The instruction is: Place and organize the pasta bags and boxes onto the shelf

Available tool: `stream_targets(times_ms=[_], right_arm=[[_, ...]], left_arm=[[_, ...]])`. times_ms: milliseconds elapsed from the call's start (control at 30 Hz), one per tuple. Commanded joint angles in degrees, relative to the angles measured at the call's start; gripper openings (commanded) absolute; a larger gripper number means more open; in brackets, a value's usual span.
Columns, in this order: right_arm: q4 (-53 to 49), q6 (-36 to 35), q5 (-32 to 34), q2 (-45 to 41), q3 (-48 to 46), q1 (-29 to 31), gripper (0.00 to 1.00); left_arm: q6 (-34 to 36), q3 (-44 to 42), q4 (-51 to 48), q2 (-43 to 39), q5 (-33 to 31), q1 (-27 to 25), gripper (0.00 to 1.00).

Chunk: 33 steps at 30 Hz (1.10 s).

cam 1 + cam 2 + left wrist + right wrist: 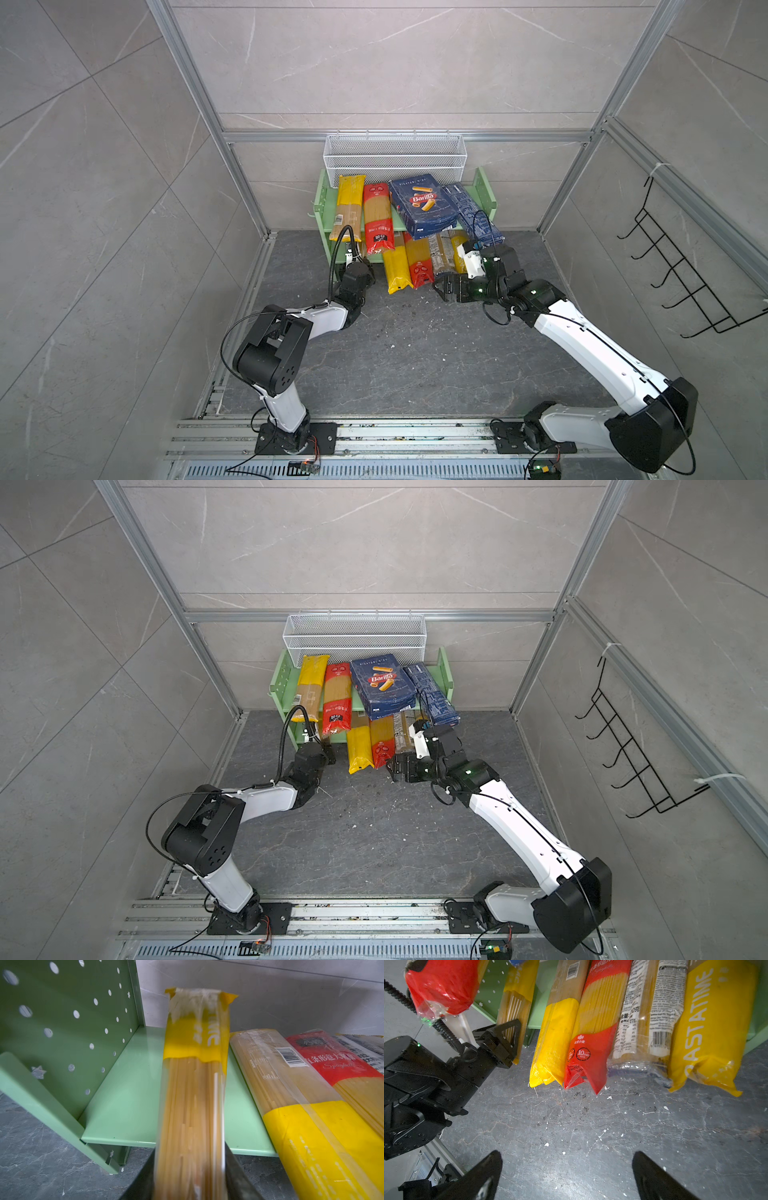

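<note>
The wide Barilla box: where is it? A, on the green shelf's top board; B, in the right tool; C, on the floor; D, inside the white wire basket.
A: the Barilla box lies on the top board of the green shelf, near end overhanging.

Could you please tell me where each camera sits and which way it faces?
Top views: high above the arm bases, looking down at the green shelf; the left arm and right arm show.
Left wrist: low before the shelf's lower board, looking along the yellow-banded spaghetti bag between its own fingers.
Right wrist: low over the floor, facing the shelf front; its open fingers and the left gripper show.
Shared: both wrist views show the lower red spaghetti bag.
</note>
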Motion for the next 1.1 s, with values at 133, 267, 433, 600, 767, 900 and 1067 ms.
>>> stream_targets(times_ms=[133,267,433,600,767,900,1067], right_arm=[[-2.59,-1.62,-0.17,-1.36,2.40,-0.45,1.00],[-2.77,-1.53,-0.44,-1.55,2.55,-0.43,1.00],[-2.94,-1.26,-0.77,-1.93,2.49,-0.45,1.00],[-3.01,-1.18,-0.94,-2.19,2.57,-0.41,1.00],[-2.90,-0.78,-1.50,-2.63,2.49,-0.44,1.00],[-2.85,-0.41,-2.01,-3.21,2.09,-0.43,1.00],[-3.41,-0.21,-2.08,-4.53,1.52,-0.41,0.99]], left_arm=[[1.45,1.96,8.56,-3.14,0.11,0.76,0.56],[1.54,1.66,6.53,-4.37,0.11,0.76,0.69],[1.62,0.68,5.04,-5.56,0.11,0.68,0.73],[0.90,-0.87,2.65,-7.77,2.00,0.35,0.75],[0.45,-3.25,0.71,-10.41,2.25,-0.58,0.75],[0.29,-5.18,-0.36,-12.22,2.17,-1.38,0.76],[-0.01,-7.20,-1.74,-14.57,1.61,-2.35,0.76]])
